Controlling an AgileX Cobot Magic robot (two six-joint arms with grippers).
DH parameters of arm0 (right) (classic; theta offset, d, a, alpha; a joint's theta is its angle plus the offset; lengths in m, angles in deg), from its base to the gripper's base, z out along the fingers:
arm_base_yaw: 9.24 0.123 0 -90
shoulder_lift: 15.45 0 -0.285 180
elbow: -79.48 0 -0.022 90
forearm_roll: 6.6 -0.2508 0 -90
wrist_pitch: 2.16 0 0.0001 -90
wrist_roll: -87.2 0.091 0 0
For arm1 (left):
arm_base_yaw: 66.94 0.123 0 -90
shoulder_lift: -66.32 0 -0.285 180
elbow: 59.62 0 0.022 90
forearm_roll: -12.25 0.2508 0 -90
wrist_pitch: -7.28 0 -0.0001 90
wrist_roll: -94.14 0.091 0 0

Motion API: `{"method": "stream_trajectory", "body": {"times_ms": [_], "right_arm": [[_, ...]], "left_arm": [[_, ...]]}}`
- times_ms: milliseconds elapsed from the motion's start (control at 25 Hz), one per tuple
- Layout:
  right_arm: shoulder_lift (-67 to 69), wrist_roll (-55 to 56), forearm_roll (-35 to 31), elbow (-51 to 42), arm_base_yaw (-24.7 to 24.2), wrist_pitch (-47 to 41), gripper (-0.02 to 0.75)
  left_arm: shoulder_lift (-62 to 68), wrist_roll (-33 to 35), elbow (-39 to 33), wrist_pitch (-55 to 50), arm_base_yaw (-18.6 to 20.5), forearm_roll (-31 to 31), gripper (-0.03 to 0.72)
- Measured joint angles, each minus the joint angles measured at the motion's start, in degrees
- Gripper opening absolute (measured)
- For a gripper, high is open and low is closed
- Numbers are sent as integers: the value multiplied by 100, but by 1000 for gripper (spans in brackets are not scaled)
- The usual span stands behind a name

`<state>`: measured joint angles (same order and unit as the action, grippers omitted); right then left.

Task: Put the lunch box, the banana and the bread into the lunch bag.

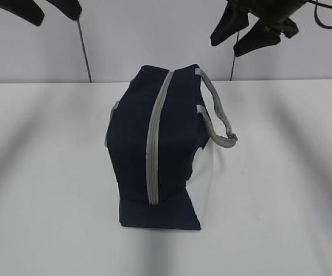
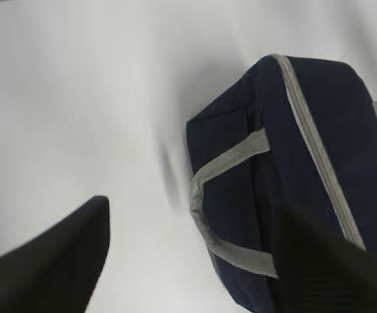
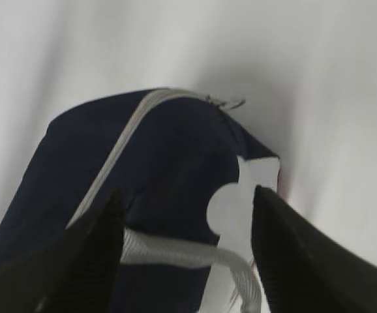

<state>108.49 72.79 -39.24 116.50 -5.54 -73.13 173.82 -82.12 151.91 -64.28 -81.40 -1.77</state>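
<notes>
You have the lunch bag [image 1: 160, 144] standing alone near the middle of the white worktop [image 1: 45, 172], its grey zipper [image 1: 157, 138] running along the top from the far end to the near end and drawn closed along its whole visible length. A grey strap handle [image 1: 220, 115] loops out from the bag's right side in the exterior view, and the white side panel [image 1: 203, 172] shows below it; a navy flap [image 1: 157, 213] lies flat on the worktop at the near end.

Your left tool [image 1: 39, 8] hangs high at the upper left of the exterior view, well above the worktop and apart from the bag. In the left wrist view its fingers [image 2: 51, 261] are spread wide with nothing between them, and the bag sits beneath, its other strap handle [image 2: 224, 195] facing the camera.

Your right tool [image 1: 252, 26] hangs high at the upper right, also clear of the bag. In the right wrist view its fingers [image 3: 71, 254] stand apart, empty, framing the bag's end and strap from above.

The lunch box, banana and bread are not visible in any view.
</notes>
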Motion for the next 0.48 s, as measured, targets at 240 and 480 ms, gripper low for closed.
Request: {"method": "stream_trajectory", "body": {"times_ms": [240,480], "right_arm": [[-1438,9,493,-1612,0,0,458],[-3399,9,925,-3337,0,0,458]], "left_arm": [[-796,-173,-392,-24,0,118,501],[-1863,-190,-1926,-38,0,156,495]]}}
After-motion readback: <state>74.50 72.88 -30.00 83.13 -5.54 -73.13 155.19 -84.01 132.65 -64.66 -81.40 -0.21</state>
